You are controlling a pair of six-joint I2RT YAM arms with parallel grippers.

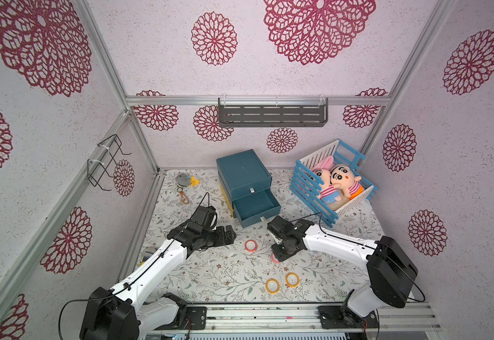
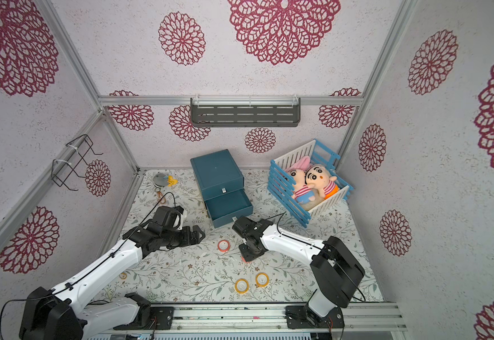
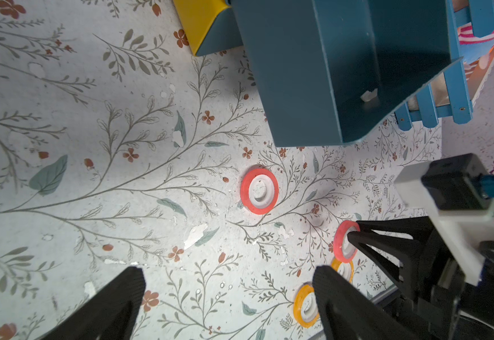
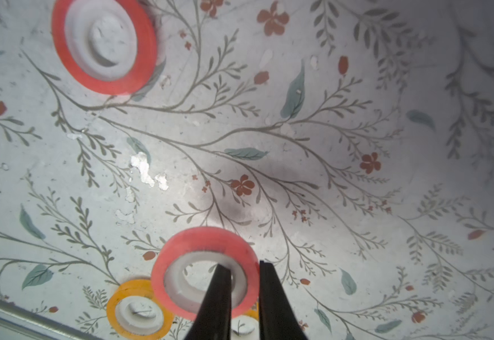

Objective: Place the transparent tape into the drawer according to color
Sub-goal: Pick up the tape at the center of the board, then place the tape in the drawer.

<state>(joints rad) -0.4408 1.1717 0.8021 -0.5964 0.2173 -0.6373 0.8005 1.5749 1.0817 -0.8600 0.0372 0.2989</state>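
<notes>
Floral-print bench (image 1: 225, 273) under me, flowery walls all round. My right pincer (image 4: 242, 264) is nearly closed, nipping the wall of a red tape roll (image 4: 181, 259), one tip through its white centre, roll tilted. My left pincer (image 3: 229, 273) hangs wide open, nothing in it. Second red roll (image 1: 251, 245) lies flat between them, two yellow-orange rolls (image 1: 272, 285) nearer my base. Beyond, the blue cabinet (image 1: 244, 173) has its bottom drawer (image 1: 256, 206) pulled out, bare floor showing. Slatted crate (image 1: 304, 185) holds two plush dolls (image 1: 342, 179).
</notes>
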